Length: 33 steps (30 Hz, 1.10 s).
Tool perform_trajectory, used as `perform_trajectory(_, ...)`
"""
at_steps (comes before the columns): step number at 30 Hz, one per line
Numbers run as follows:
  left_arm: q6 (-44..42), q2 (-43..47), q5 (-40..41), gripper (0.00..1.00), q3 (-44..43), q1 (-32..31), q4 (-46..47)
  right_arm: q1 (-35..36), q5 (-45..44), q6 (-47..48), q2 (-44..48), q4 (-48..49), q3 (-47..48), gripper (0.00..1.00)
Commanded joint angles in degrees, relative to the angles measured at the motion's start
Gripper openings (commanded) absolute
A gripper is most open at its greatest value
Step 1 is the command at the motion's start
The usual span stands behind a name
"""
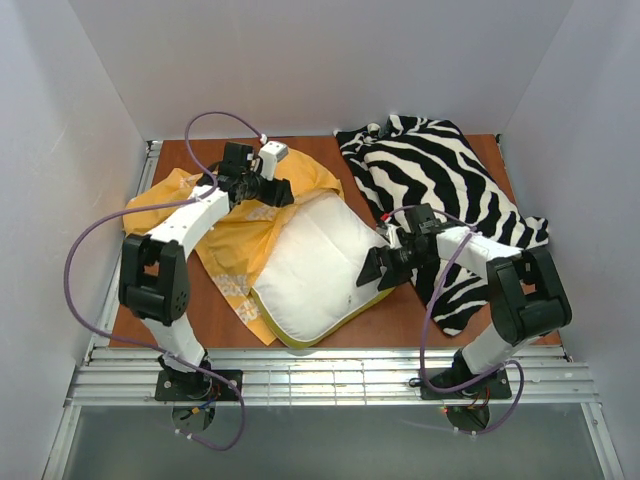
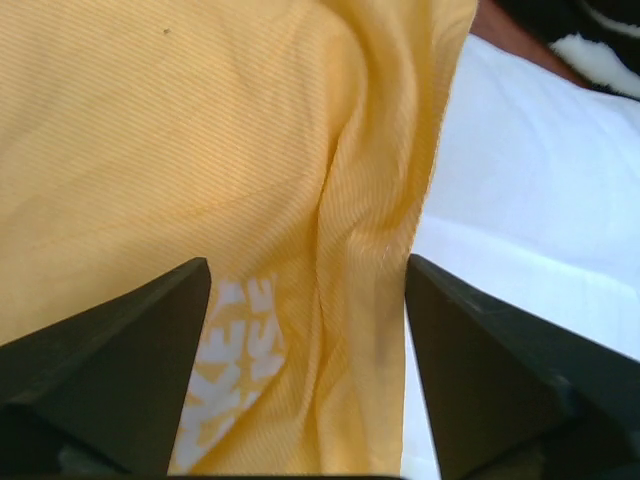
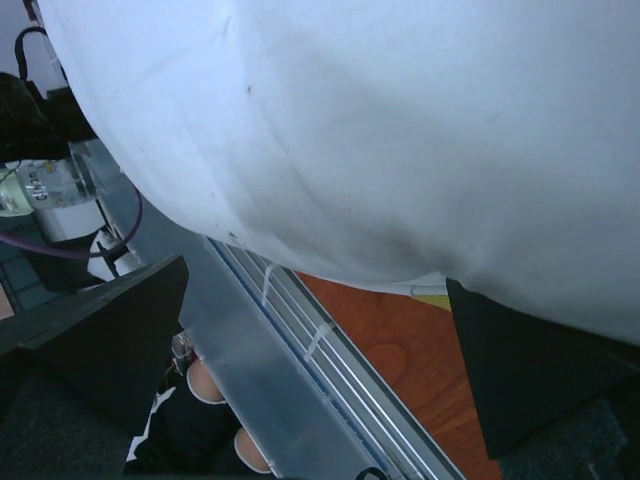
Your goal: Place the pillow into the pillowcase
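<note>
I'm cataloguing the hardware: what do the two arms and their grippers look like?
The left arm and right arm have white links and black joints. A purple cable loops beside each. The left gripper and right gripper have black wedge-shaped fingers.

The pillow (image 1: 320, 265) lies between the pillowcase (image 1: 235, 250) touching its left and the cloth (image 1: 440, 180) at right.

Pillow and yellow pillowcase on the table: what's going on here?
A white pillow is being put into an orange-yellow pillowcase. The left claw hangs open over the pillowcase's edge where it overlaps the pillow. The right claw is open at the pillow's right side. Neither grips anything. Most of the pillow lies outside the case. A zebra-striped cloth lies to the right.
</note>
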State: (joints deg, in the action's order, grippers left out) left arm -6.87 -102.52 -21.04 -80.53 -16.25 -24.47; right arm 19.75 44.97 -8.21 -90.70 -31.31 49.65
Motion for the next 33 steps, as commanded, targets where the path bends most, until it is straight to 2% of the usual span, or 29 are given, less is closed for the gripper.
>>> perform_trajectory(1, -6.47, 12.31, 2.80, 0.76, 3.96, -2.55, -0.32, 1.78, -2.06, -6.10, -3.25, 10.54, 3.16, 0.99)
perform_trajectory(3, -9.28, 13.13, 6.17, 0.79, 3.28, -5.27, 0.30, 1.87, -3.05, -8.74, -7.29, 15.38, 3.70, 0.95)
perform_trajectory(4, -9.82, 11.48, 9.66, 0.79, 2.23, -6.15, 0.21, 2.13, -3.05, -9.71, -8.52, 17.23, 4.66, 0.88)
perform_trajectory(5, -10.26, 10.07, 11.70, 0.79, -0.56, -7.12, 0.21, 2.57, -3.31, -9.98, -10.27, 19.86, 5.28, 0.68)
perform_trajectory(6, -11.57, 8.23, 13.11, 0.79, -2.16, -8.87, 0.21, 3.53, -4.35, -10.16, -10.55, 20.75, 5.72, 0.58)
perform_trajectory(7, -12.45, 6.21, 14.52, 0.79, -3.83, -9.84, 0.21, 4.07, -4.71, -9.99, -10.55, 21.98, 5.98, 0.40)
perform_trajectory(9, -13.86, -1.43, 19.44, 0.80, -9.80, -12.75, -0.23, 5.38, -6.12, -9.28, -8.98, 23.92, 5.20, 0.21)
perform_trajectory(10, -13.52, -6.50, 19.98, 0.80, -12.26, -13.19, -0.58, 5.56, -6.73, -9.20, -7.67, 24.45, 4.24, 0.06)
perform_trajectory(12, -11.42, -10.57, 19.72, 0.80, -17.62, -13.46, -0.06, 5.65, -6.65, -8.85, -6.78, 24.81, 3.53, 0.01)
perform_trajectory(15, -11.23, -19.62, 24.10, 0.80, -25.07, -14.16, 1.00, 5.65, -7.18, -7.53, -4.67, 24.63, 1.25, 0.01)
perform_trajectory(17, -12.72, -25.94, 27.96, 0.81, -29.31, -14.77, 0.83, 5.65, -7.70, -7.61, -2.40, 24.19, -0.94, 0.17)
perform_trajectory(18, -13.68, -27.72, 29.20, 0.81, -31.77, -14.95, 1.00, 5.65, -8.58, -7.79, -1.68, 22.36, -1.57, 0.41)
perform_trajectory(20, -17.72, -32.53, 33.41, 0.82, -34.50, -15.56, 1.35, 5.48, -11.38, -7.53, 1.04, 20.60, -3.06, 0.72)
perform_trajectory(21, -18.78, -33.61, 37.26, 0.82, -36.26, -15.57, 1.35, 5.39, -12.53, -7.09, 1.92, 18.85, -3.41, 0.98)
perform_trajectory(22, -19.66, -34.67, 39.30, 0.81, -36.71, -15.57, 1.35, 5.48, -13.84, -6.48, 3.32, 18.39, -3.59, 0.99)
perform_trajectory(25, -20.64, -35.20, 40.11, 0.65, -35.66, -14.78, 1.53, 5.30, -16.93, -6.12, 1.16, 17.42, -2.37, 0.98)
perform_trajectory(26, -21.33, -35.03, 39.94, 0.46, -35.31, -14.77, 1.53, 5.21, -16.06, -5.86, -0.43, 17.42, -1.49, 0.99)
perform_trajectory(27, -21.34, -34.59, 39.41, 0.33, -35.05, -14.86, 1.53, 5.21, -15.71, -5.59, -2.10, 17.51, 0.78, 0.99)
perform_trajectory(30, -20.81, -33.19, 37.39, 0.10, -34.25, -15.04, 1.27, 5.21, -13.95, -6.29, -8.87, 19.78, 3.87, 0.99)
perform_trajectory(32, -20.99, -31.26, 35.63, 0.00, -33.29, -15.48, 1.00, 5.21, -11.41, -8.74, -11.43, 24.44, 4.93, 0.93)
perform_trajectory(33, -20.90, -30.47, 34.24, 0.00, -32.68, -15.48, 1.00, 5.21, -10.79, -9.45, -12.04, 26.19, 5.11, 0.84)
